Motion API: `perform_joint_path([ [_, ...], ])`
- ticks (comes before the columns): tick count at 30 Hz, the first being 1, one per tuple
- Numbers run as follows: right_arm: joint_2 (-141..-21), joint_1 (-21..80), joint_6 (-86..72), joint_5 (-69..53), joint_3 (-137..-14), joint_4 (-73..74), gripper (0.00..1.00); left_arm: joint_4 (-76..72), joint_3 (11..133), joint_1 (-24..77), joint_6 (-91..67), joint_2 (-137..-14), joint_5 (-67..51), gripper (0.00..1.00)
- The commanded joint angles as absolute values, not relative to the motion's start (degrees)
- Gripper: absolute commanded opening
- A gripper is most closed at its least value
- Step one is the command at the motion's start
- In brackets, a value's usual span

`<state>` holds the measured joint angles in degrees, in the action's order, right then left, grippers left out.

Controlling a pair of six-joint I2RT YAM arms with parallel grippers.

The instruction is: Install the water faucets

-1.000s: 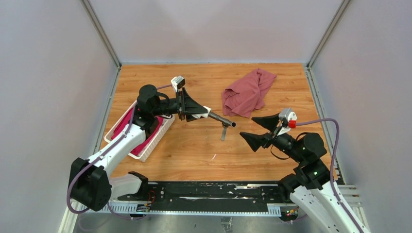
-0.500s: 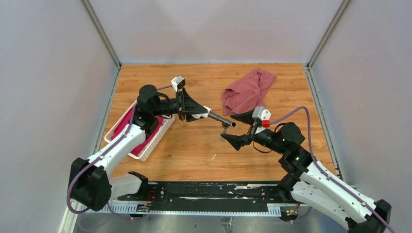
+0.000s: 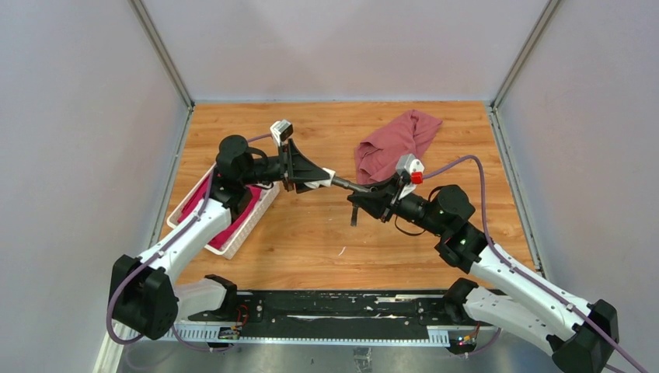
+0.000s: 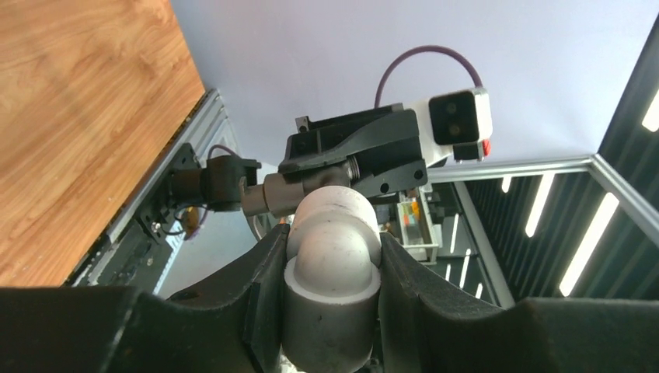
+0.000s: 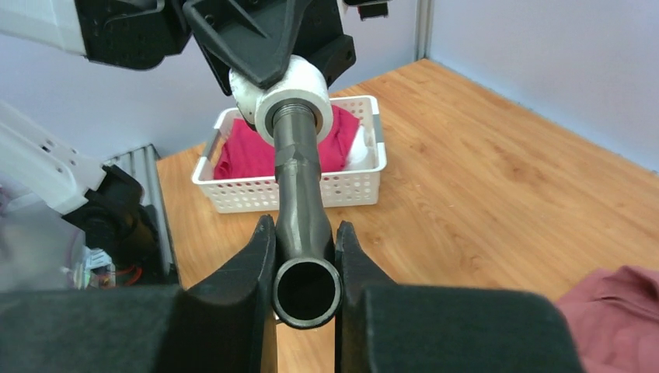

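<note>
The left gripper [image 3: 321, 179] hangs above the worktop [image 3: 326, 249], left of centre. It is closed partway on the white fitting [image 3: 329, 177]. In the left wrist view its two fingers [image 4: 260, 287] press against both sides of the rounded fitting [image 4: 332, 249], which stands up between them.

The dark grey tap [image 3: 350, 186] runs from the fitting's mouth toward the right arm, lifted clear of the wood. In the right wrist view its threaded end sits inside the fitting's [image 5: 287, 97] collar; how far in, I cannot tell. A thin handle drops from the tap's right end in the top view.

The right gripper [image 3: 359, 199] meets the tap from the other side. Its fingers [image 5: 252, 272] are drawn in against both sides of the tap [image 5: 299, 194] just behind the open round spout, which faces that camera. So both arms hold the joined pair in the air between them, gripper facing gripper.

The red cloth [image 3: 396, 146] lies crumpled on the worktop beyond the right gripper, toward the back. The white basket [image 3: 252, 225] with magenta fabric sits at the left edge under the left arm, and shows beyond the tap in the right wrist view [image 5: 365, 183].
</note>
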<state>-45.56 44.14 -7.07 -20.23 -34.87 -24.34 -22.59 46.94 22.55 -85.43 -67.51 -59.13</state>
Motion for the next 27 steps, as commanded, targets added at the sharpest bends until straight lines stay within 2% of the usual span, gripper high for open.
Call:
perform_joint_path([
  [1, -46.2, 44.7, -16.2, -18.9, -39.4, -21.4, 0.00, -24.3, 47.9, 22.9, -77.5, -64.6, -62.3, 0.00],
  [10, -45.1, 44.6, -42.6, -24.1, -42.1, -17.9, 0.00, -25.8, 48.2, 23.5, -55.9, -56.3, -65.6, 0.00],
  [15, -47.0, 44.1, -55.6, -29.6, -45.8, -15.5, 0.00, -25.8, 47.0, 23.5, -49.2, -53.2, -67.3, 0.00],
  [20, -53.8, 38.8, -73.9, -41.6, -46.7, -16.3, 0.00, -25.8, 44.2, 23.5, -45.9, -54.3, -67.8, 0.00],
  [22, -57.8, 37.4, -81.3, -47.1, -44.8, -21.0, 0.00, -25.8, 43.1, 23.5, -45.0, -55.1, -67.8, 0.00],
  [27, -67.8, 37.3, -104.0, -50.2, -34.8, -50.2, 0.00, -25.9, 41.6, 23.5, -44.4, -57.2, -67.7, 0.00],
])
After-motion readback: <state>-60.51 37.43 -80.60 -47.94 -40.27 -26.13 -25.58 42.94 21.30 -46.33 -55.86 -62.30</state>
